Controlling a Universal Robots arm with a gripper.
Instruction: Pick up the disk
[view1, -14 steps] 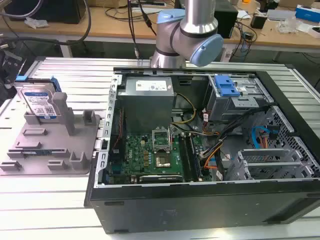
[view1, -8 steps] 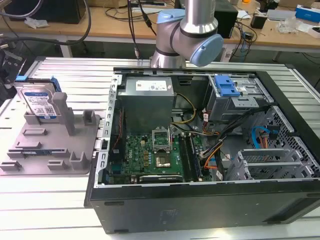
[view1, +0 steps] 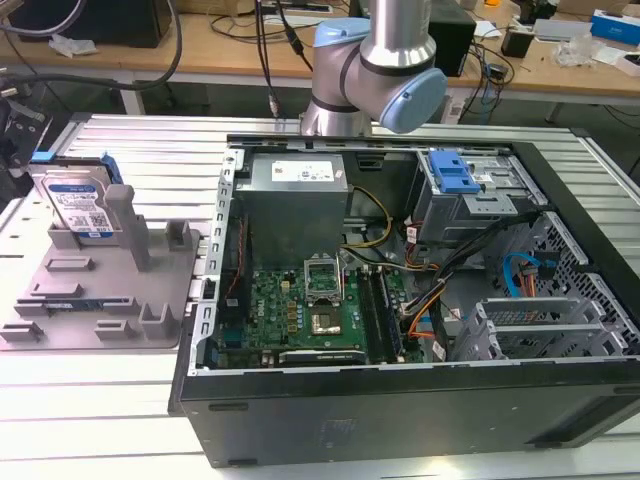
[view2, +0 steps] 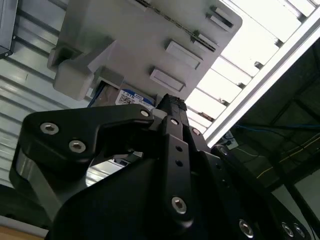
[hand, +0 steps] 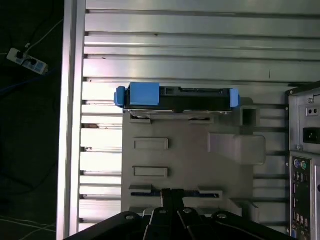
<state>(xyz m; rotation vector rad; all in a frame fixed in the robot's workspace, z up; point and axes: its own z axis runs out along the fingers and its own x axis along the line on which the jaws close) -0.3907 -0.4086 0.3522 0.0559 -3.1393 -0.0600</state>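
Gripper (hand: 171, 192) fingers, black and slim, are pressed together in the first wrist view, and we see nothing caught between them. In that view the gripper sits over the end of the grey plastic fixture plate (hand: 190, 150) opposite the task's thing, clear of it. The flat silver-grey disk (hand: 177, 98) stands on edge at the plate's other end, seen edge-on with a blue plastic rail at each side.

In the exterior view we find the disk (view1: 75, 205) upright on the fixture plate (view1: 100, 295), its blue-and-white label facing the camera and a grey post just beside it. The plate lies on the ribbed aluminium bench (view1: 150, 140), towards the exterior view's left. Beside the plate is an open black computer case (view1: 400, 410) lying on its side. Behind the case rises the silver-and-blue robot arm (view1: 375, 60).

In the second wrist view the gripper (view2: 170, 101) shows in front of the disk's label (view2: 131, 97).
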